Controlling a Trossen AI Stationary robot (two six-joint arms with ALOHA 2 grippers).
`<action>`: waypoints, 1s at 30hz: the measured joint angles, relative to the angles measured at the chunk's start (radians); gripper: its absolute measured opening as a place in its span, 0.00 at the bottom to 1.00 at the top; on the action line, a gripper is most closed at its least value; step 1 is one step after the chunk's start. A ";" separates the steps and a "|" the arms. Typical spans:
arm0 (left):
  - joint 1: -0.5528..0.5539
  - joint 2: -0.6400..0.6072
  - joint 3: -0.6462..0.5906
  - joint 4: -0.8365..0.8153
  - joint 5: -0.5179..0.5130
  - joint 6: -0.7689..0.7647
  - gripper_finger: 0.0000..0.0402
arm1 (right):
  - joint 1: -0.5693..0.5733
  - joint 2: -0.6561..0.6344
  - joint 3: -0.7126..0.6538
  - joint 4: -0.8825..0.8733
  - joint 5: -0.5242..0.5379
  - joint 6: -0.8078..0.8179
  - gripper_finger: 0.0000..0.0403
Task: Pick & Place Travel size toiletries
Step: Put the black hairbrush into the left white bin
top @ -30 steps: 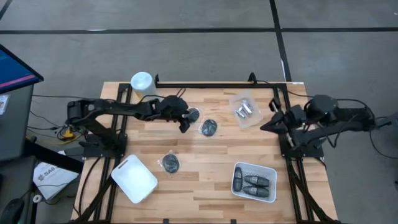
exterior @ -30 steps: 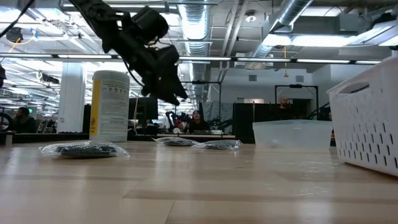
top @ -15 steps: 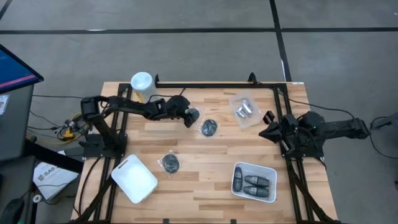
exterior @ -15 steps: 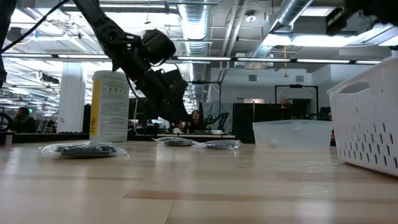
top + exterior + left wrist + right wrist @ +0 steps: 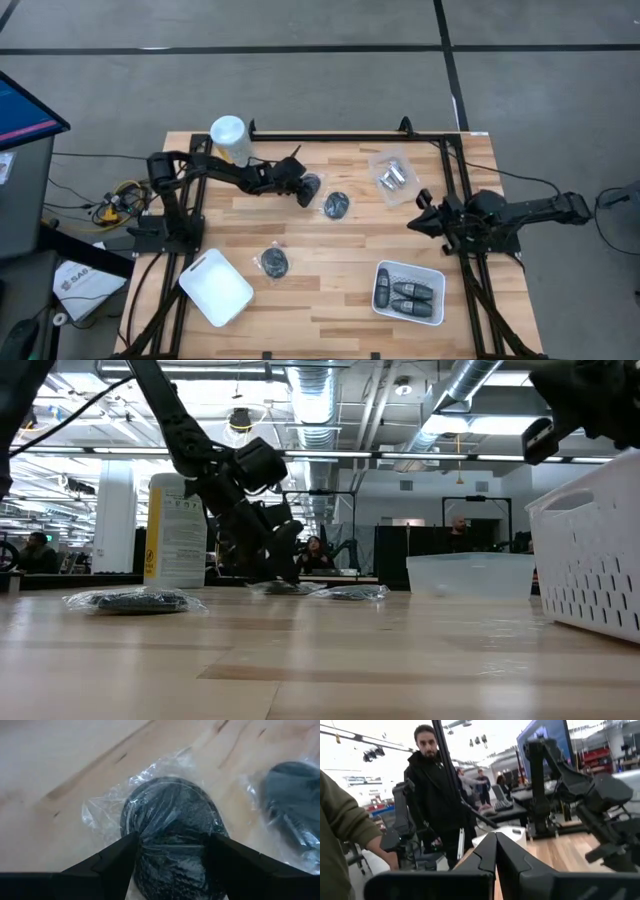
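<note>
On the wooden surface, a bagged dark disc is lying flat near the rear, just beside another disc. The left tool is straddling it, fingers spread wide against its sides. The right tool, fingers pressed together and empty, is hanging over the surface's right edge.

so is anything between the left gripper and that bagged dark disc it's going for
Nothing visible. The left gripper is open, its fingers straddling the bagged dark disc on the table. Only the disc's own clear wrapper lies between the fingers and the disc.
</note>
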 joint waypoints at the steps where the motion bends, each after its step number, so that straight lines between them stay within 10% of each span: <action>1: -0.001 0.010 0.000 0.009 -0.004 -0.006 0.62 | 0.000 0.001 0.000 -0.013 0.000 0.006 0.00; 9: -0.001 0.075 0.007 0.031 -0.005 -0.079 0.52 | -0.001 0.003 0.000 -0.026 0.000 0.028 0.00; 17: -0.001 0.073 0.005 0.026 -0.021 -0.089 0.05 | -0.001 0.003 0.000 -0.063 0.000 0.101 0.00; 30: -0.004 -0.079 -0.006 0.001 -0.044 -0.108 0.00 | 0.000 0.003 0.000 -0.063 0.000 0.117 0.00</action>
